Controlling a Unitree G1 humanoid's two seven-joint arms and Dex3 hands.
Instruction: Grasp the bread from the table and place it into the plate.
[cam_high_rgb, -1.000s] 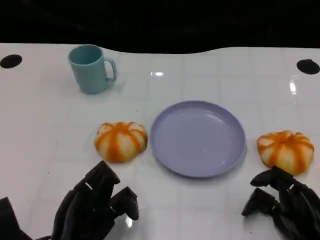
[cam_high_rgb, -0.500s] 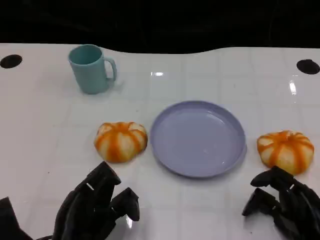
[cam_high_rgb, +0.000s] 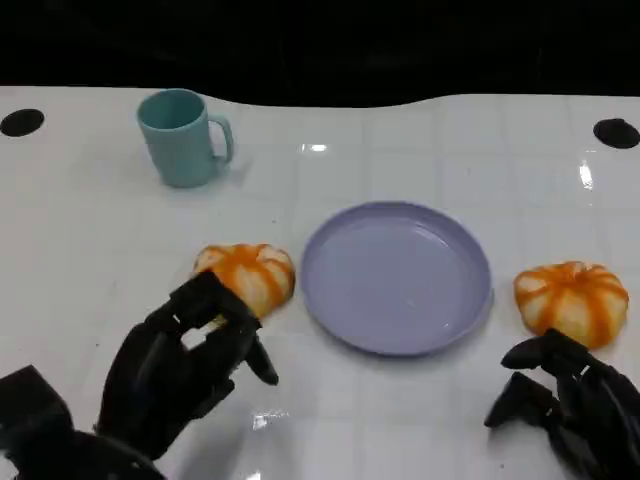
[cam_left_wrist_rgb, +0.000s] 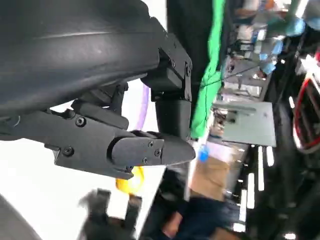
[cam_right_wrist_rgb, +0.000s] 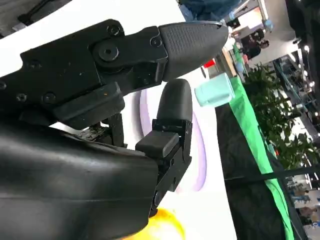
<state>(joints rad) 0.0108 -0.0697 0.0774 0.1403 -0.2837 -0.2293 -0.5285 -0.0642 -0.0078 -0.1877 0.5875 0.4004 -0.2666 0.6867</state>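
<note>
Left hand (cam_high_rgb: 185, 365) reaches over the near edge of the left bread (cam_high_rgb: 250, 275), fingers (cam_high_rgb: 215, 300) nearly closed and just starting to open above it, nothing held yet; contact with the bread can't be confirmed from the head view. The just-opening pose reads as a pre-grasp, set to close around the round loaf from above. The left bread sits on the white counter (cam_high_rgb: 100, 250), just beside the left rim of the plate (cam_high_rgb: 396, 277), so the carry looks short: lift, shift toward the plate, release. Plate is empty and lies between the 2 breads. The right bread (cam_high_rgb: 570, 300) rests on the counter just right of the plate, untouched. Right hand (cam_high_rgb: 560, 400) hangs low near it, fingers loosely curled but apart, holding nothing, close to the loaf without touching. A teal mug (cam_high_rgb: 183, 135) stands upright well behind the left bread, clear of the path. Left wrist view shows a yellow-orange bit of bread (cam_left_wrist_rgb: 131, 181) past the fingers. Task looks at the grasp step, nothing placed yet.
</note>
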